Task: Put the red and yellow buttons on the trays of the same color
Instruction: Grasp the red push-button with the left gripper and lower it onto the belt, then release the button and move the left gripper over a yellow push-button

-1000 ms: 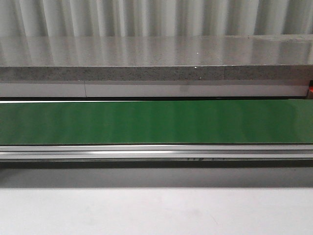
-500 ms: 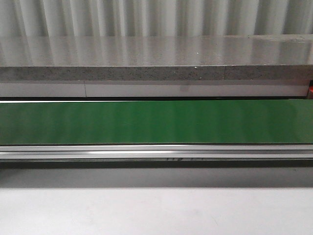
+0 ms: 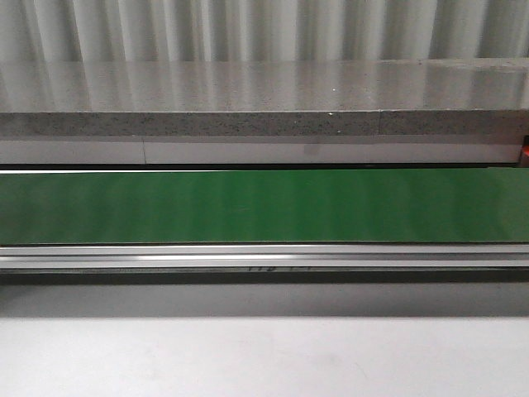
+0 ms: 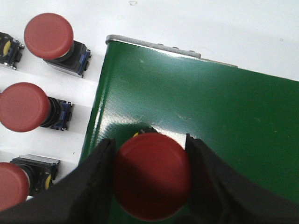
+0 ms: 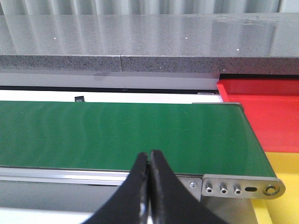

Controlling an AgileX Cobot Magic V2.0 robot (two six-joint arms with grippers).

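Left tool [image 4: 150, 179] is clamped on a red button [image 4: 152, 179], its two black fingers [image 4: 100, 186] pressed against either side of the round mushroom cap, and it sits over the green belt [image 4: 210, 121] close to that belt's rounded end and its side edge. Past that edge I see the white bench [image 4: 84, 28], where three more red buttons lie on their sides in a row: one [image 4: 49, 35] farthest from my fingers, one [image 4: 23, 106] in the middle, one [image 4: 11, 184] cut off by the frame edge. Each has a smooth matte red cap on a dark body with blue and yellow parts. My right tool [image 5: 148, 186] has its black fingers pressed together on nothing, hanging just in front of the belt's metal side rail [image 5: 70, 172]. From that wrist I see the belt ending at a grey end plate [image 5: 243, 185] with small screws, and beyond it a red tray [image 5: 261, 112] with a yellow tray [image 5: 280, 163] beside it, both glossy plastic. On the front camera the belt surface [image 3: 264, 205] runs the whole width with plenty of open room, bordered by an aluminium rail [image 3: 264, 256] on the near side and a speckled grey stone ledge [image 3: 264, 122] behind; neither arm shows there.
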